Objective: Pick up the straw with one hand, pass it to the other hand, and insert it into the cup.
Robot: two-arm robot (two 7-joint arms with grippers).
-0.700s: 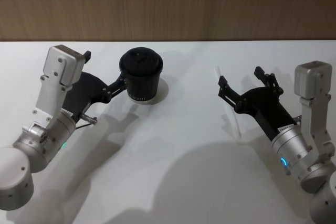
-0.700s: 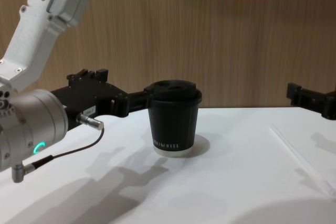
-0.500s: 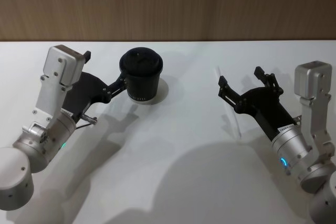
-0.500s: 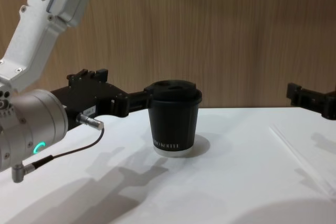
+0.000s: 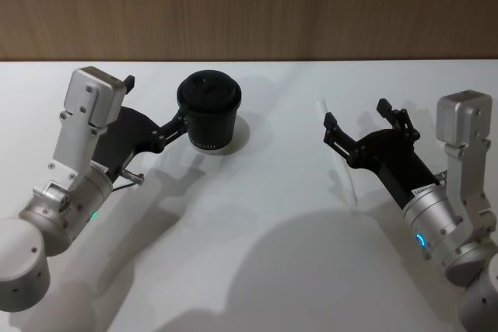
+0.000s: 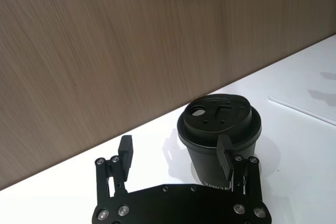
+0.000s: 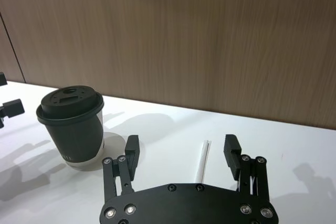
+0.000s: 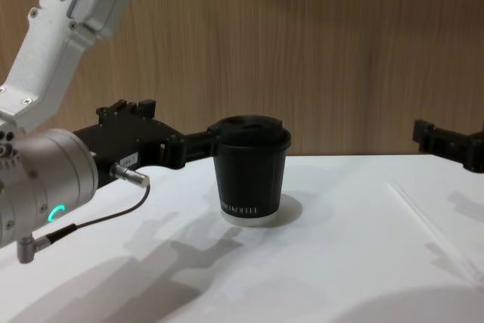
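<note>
The right hand (image 5: 355, 113) hovers low with its fingers spread wide. The white straw (image 7: 202, 160) lies flat on the white tabletop (image 5: 272, 215) just under it, between the fingers in the right wrist view. Well apart, the left hand (image 6: 175, 148) is also open. One of its fingers (image 6: 224, 154) is at the side of the black paper cup (image 5: 208, 114), and contact cannot be told. The cup stands upright with its black lid (image 6: 218, 118) on, so its contents are hidden.
</note>
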